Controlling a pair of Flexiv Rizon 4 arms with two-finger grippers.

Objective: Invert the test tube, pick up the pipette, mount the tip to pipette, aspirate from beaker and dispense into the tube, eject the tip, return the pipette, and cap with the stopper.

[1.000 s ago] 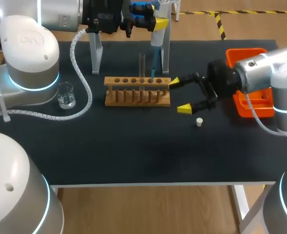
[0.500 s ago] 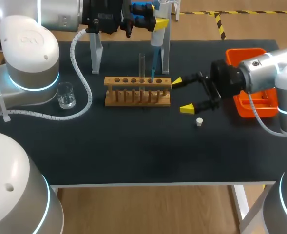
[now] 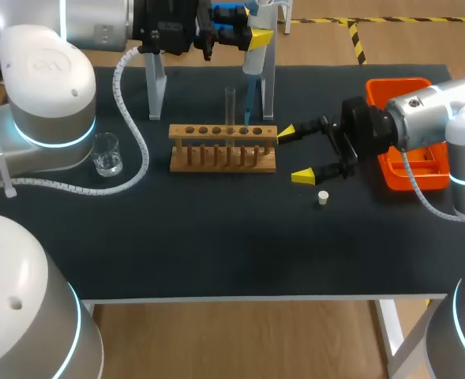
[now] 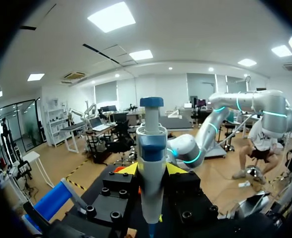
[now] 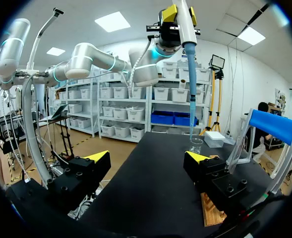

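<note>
No lettering, number, label or sign can be read in any view, neither on the pipette [image 4: 150, 163], the wooden rack [image 3: 223, 158] nor the orange tray [image 3: 394, 88].

Our tally: nine single things, two hands, one bench [image 3: 216, 245].
On the one bench we count one rack [image 3: 223, 150], one tube [image 3: 230, 103] standing in that rack, one beaker [image 3: 106, 155], one stopper [image 3: 323, 197], one orange tray [image 3: 410, 178], one white box and one stand [image 3: 155, 91]. Over it we count one pipette [image 4: 150, 144], and one blue tip [image 3: 249, 99] on that pipette. We count two hands, the left hand [image 4: 151, 171] and the right hand [image 3: 294, 154]; each shows two yellow fingertips [image 3: 301, 175], which makes four fingertips in all.
</note>
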